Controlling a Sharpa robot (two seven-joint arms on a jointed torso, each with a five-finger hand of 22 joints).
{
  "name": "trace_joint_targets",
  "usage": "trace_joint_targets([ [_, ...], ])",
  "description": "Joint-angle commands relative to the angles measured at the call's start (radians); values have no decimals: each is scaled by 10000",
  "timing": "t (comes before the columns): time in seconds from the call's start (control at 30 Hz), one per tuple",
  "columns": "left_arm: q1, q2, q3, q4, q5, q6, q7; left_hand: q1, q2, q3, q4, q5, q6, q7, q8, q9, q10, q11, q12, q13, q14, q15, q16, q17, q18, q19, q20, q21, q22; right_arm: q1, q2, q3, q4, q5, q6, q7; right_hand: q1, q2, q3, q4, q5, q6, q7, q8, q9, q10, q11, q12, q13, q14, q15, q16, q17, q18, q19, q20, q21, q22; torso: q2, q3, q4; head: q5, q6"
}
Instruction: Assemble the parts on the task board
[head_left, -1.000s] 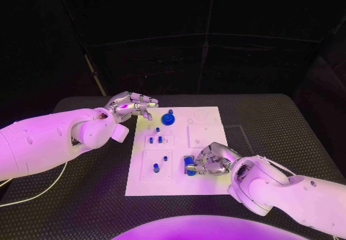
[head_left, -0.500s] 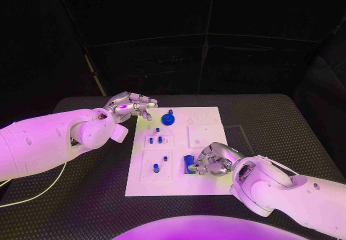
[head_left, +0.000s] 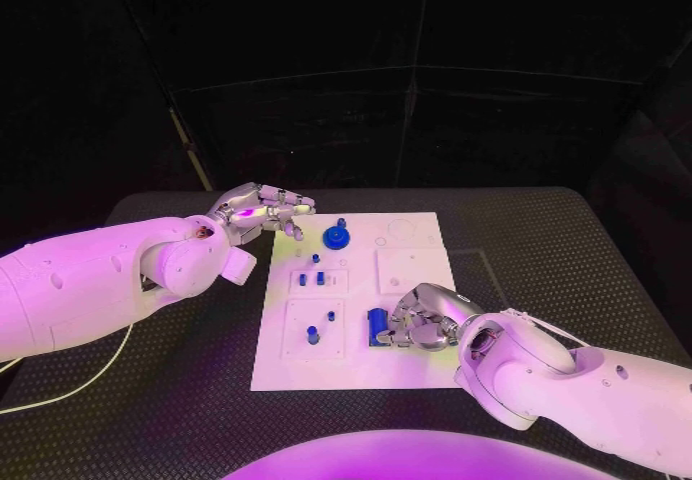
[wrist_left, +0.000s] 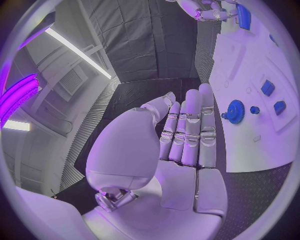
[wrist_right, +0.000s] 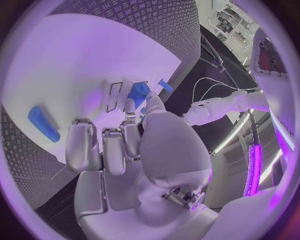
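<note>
A: Head view, left to right around the task board (head_left: 411, 365): what is at its left edge?

B: By the board's far left corner hovers the left hand (head_left: 263, 212), clear of the plate, fingers loosely curled and holding nothing that I can see. Its wrist view shows the fingers laid straight and close together, empty.

A: And on the board itself?

B: Just right of that hand, near the far edge, stands a blue gear (head_left: 336, 237). Smaller blue pieces (head_left: 312, 281) sit in recesses along the board's left half.

A: The right side?

B: The right hand (head_left: 421, 318) rests low over the board's near right part, fingers bent towards a blue block (head_left: 378, 326) that touches or nearly touches their tips. Whether they actually pinch it, I cannot tell.

A: How does the block lie?

B: Its long axis runs near to far along the board, on the left of the right hand's fingers. The right hand is far nearer than the left, so I judge the next move is its own
</note>
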Motion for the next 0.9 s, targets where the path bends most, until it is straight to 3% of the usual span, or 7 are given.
trace_joint_targets([
  [0.03, 17, -3, 7, 24, 41, 101, 18, 13, 75, -53, -4, -18, -68, 32, -45, -8, -78, -11, 40, -5, -62, 7, 19, -14, 130, -40, 14, -66, -13, 24, 9, 19, -64, -204, 261, -73, 85, -122, -141, -54, -135, 65, 4, 57, 15, 37, -55, 25, 179, 834, -66, 25, 1525, -56, 4, -73, 40, -13, -9, 2, -13, 17, -19],
  [0.4, 16, 2, 7, 6, 41, 125, -5, 16, 79, -52, -6, -17, -68, 32, -46, -8, -80, -11, 41, -5, -62, 7, 20, -17, 130, -39, 14, -67, -14, 24, -24, 19, -66, -208, 832, -15, 277, -417, -438, -234, -674, 118, 13, 79, 38, 44, -49, 19, 204, 832, -62, 19, 1527, -48, -29, -75, 11, -50, -13, 10, -13, 5, -16],
  [0.47, 16, 3, 7, 2, 41, 130, -15, 16, 79, -52, -6, -17, -68, 32, -46, -8, -80, -11, 41, -5, -62, 7, 20, -17, 130, -39, 14, -67, -14, 24, -52, 19, -43, -209, 800, 10, 141, -505, -571, -169, -992, 118, 27, 85, 44, 42, -34, 12, 204, 830, -48, 15, 1522, -49, -33, -68, 6, -52, -15, 13, -12, 9, -13],
  [0.57, 16, 2, 7, -3, 41, 133, -27, 19, 80, -52, -8, -17, -69, 32, -46, -8, -82, -11, 42, -5, -63, 7, 21, -19, 130, -39, 13, -67, -15, 24, -131, 19, 21, -209, 656, 68, -202, -690, -795, 87, -1907, 116, 18, 105, 63, 53, -34, 24, 225, 829, -44, 10, 1520, -48, -33, -57, 1, -48, -11, 13, -9, -2, -13],
  [0.6, 15, 1, 7, -7, 41, 132, -29, 22, 81, -52, -11, -17, -71, 32, -47, -9, -84, -11, 42, -6, -63, 6, 22, -22, 131, -39, 13, -68, -16, 24, -172, 19, 52, -208, 590, 87, -325, -786, -851, 201, -1997, 117, 11, 113, 70, 61, -37, 36, 238, 829, -47, 8, 1517, -47, -34, -59, -1, -51, -13, 12, -13, -3, -11],
  [0.73, 14, 0, 6, -18, 41, 132, -31, 22, 81, -52, -11, -17, -71, 32, -47, -9, -84, -11, 42, -6, -63, 6, 22, -22, 131, -39, 13, -68, -16, 24, -377, 20, 207, -204, 271, 171, -525, -982, -852, 564, -2018, 123, -15, 144, 94, 73, -59, 51, 262, 827, -68, 0, 1508, -48, -26, -75, 0, -39, -21, 14, -25, 1, -19],
  [0.9, 11, 5, 5, -27, 41, 135, -19, 22, 81, -52, -11, -17, -71, 32, -47, -9, -84, -11, 42, -6, -63, 6, 22, -22, 131, -39, 13, -68, -16, 27, -866, 25, 516, 43, -432, 441, -591, -958, -787, 635, -1997, 74, -7, 125, 91, 57, -57, 20, 238, 825, -71, -6, 1500, -47, -27, -81, -4, -42, -21, 9, -22, -46, 18],
])
